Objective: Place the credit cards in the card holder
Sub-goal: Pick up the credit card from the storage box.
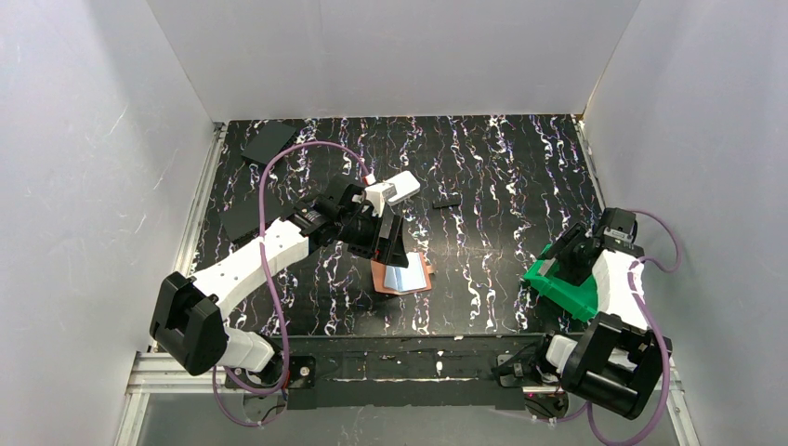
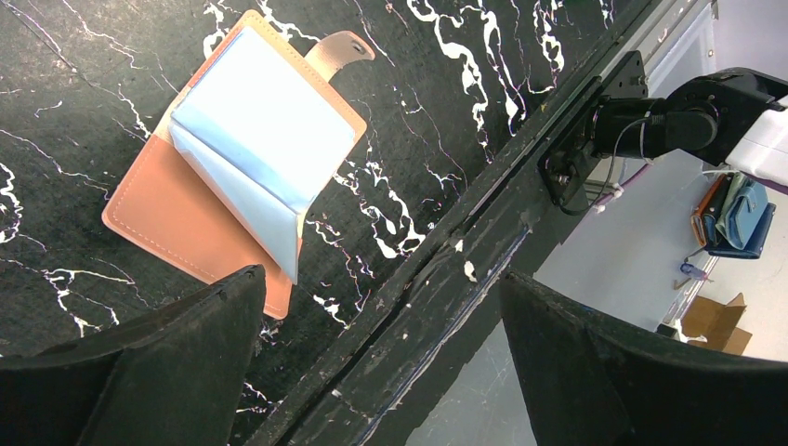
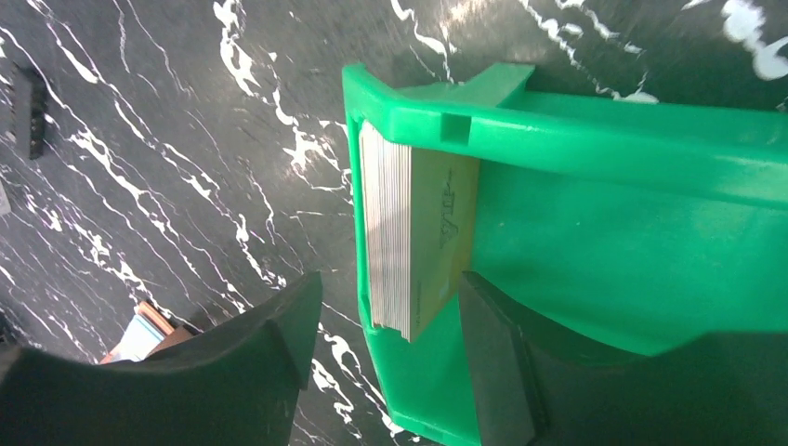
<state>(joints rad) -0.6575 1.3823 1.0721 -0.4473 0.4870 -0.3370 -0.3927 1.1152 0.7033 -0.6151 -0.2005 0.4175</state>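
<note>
— Where is the card holder (image 1: 402, 276) found?

— It is laid open on the black marbled table (image 1: 502, 167), toward the near edge and roughly midway between the two arms. Its orange-brown cover is turned down against the table, the light-blue inner panels are turned up, and the snap tab (image 2: 339, 51) is stretched out to one side.

— How is the left gripper (image 2: 376, 297) set?

— It is held just above and beside the card holder, and no contact is seen. Its jaws are spread wide and nothing is gripped between them.

— And the right gripper (image 3: 386, 307)?

— It is placed at the green bin (image 3: 595, 139), on the right of the table, well apart from the card holder. Its jaws are parted, and the lower end of the stack of cards (image 3: 413, 232) is seen between them. A gap is visible beside one finger, so no pinch is shown.

— How are the cards kept?

— They are stood on edge together and packed against one end wall of the bin.

— Is anything else noted?

— A small black object (image 1: 447, 201) is seen on the table beyond the card holder.
</note>
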